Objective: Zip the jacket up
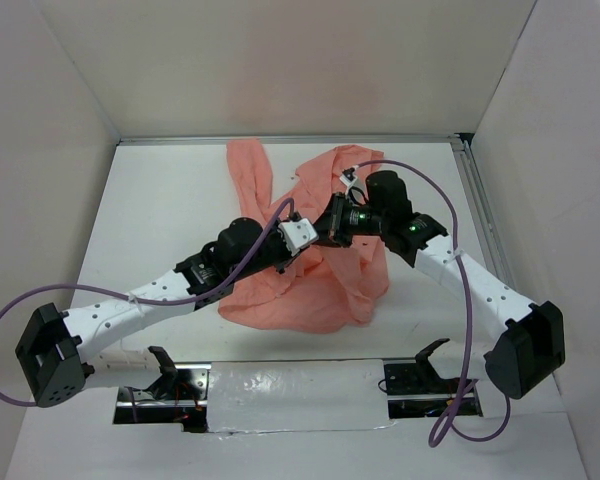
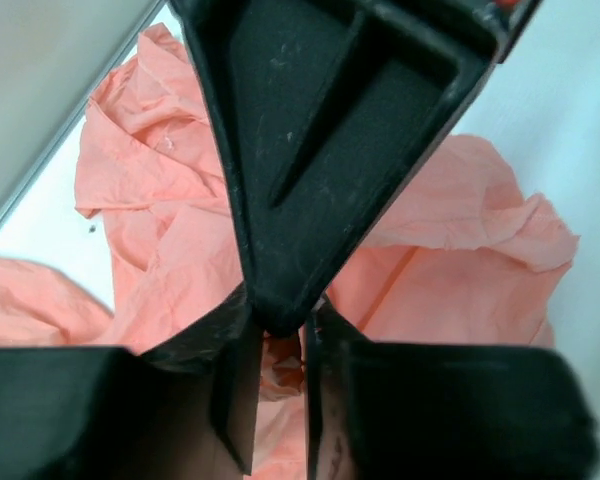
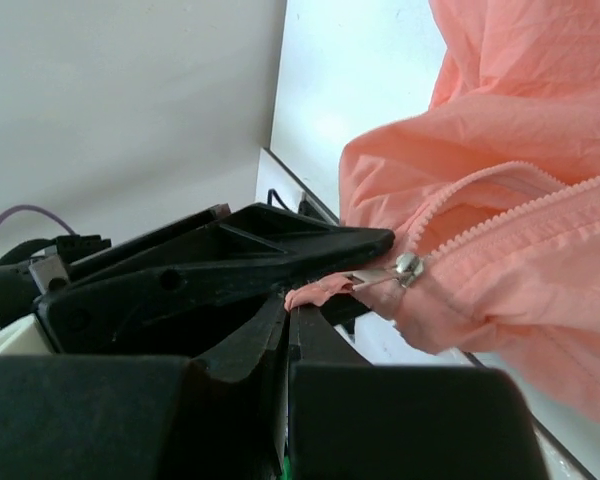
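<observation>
The salmon-pink jacket point(image 1: 315, 295) lies crumpled in the middle of the white table, one sleeve stretched toward the back. Both grippers meet above its centre. My left gripper point(image 1: 306, 236) is nearly closed, with a fold of jacket fabric point(image 2: 170, 230) between its fingers point(image 2: 280, 355). My right gripper point(image 1: 338, 222) is shut on the pink pull tab point(image 3: 325, 290) of the metal zipper slider point(image 3: 408, 268). The slider sits where the two rows of zipper teeth point(image 3: 500, 215) meet. Each wrist view shows the other gripper's black finger crossing close in front.
White walls enclose the table on three sides. A metal rail point(image 1: 477, 205) runs along the right edge. A silver taped strip point(image 1: 300, 395) and two arm mounts sit at the near edge. Purple cables point(image 1: 420, 185) loop over both arms.
</observation>
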You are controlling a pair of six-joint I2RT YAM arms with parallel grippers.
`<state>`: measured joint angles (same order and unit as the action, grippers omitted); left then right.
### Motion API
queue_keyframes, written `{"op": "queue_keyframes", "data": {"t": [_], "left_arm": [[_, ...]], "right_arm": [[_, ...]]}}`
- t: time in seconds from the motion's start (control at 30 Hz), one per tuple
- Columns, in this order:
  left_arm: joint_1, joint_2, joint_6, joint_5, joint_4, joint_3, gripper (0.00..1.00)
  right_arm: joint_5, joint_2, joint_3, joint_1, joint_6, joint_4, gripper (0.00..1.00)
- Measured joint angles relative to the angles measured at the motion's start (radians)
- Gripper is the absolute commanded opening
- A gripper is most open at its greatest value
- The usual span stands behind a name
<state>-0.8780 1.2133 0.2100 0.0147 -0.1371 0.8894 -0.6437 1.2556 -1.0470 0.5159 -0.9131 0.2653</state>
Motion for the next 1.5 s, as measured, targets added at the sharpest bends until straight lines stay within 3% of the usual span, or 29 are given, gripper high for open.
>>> {"op": "queue_keyframes", "data": {"t": [0.1,0.5,0.77,0.87,1.03,1.27,1.33,1.47,1.5], "left_arm": [[0.005,0.0,0.003,-0.004,0.016,-0.002,0.0],[-0.002,-0.045,0.027,0.048,-0.032,-0.041,0.0],[-0.06,-0.181,0.05,0.087,-0.054,-0.074,0.0],[-0.084,-0.209,0.055,0.098,-0.057,-0.074,0.0],[-0.12,-0.235,0.037,0.123,-0.047,-0.083,0.0],[-0.209,-0.27,-0.194,0.101,-0.016,-0.284,0.0],[-0.211,-0.251,-0.243,0.026,-0.023,-0.314,0.0],[-0.224,-0.2,-0.367,-0.037,-0.043,-0.34,0.0],[-0.226,-0.181,-0.396,-0.048,-0.042,-0.34,0.29]], "right_arm": [[-0.002,0.0,0.0,-0.013,0.003,-0.006,0.0],[0.051,0.018,0.004,-0.037,-0.06,-0.063,0.0],[0.075,0.166,-0.039,-0.054,-0.076,-0.064,0.0],[0.159,0.229,-0.082,-0.057,-0.044,-0.031,0.0],[0.42,0.46,-0.367,-0.121,0.051,0.02,0.0],[0.599,1.021,-1.195,-0.299,0.183,0.104,0.0],[0.582,1.088,-1.279,-0.328,0.205,0.174,0.0],[0.574,1.139,-1.285,-0.327,0.26,0.203,0.0],[0.568,1.145,-1.286,-0.323,0.275,0.202,0.0]]}}
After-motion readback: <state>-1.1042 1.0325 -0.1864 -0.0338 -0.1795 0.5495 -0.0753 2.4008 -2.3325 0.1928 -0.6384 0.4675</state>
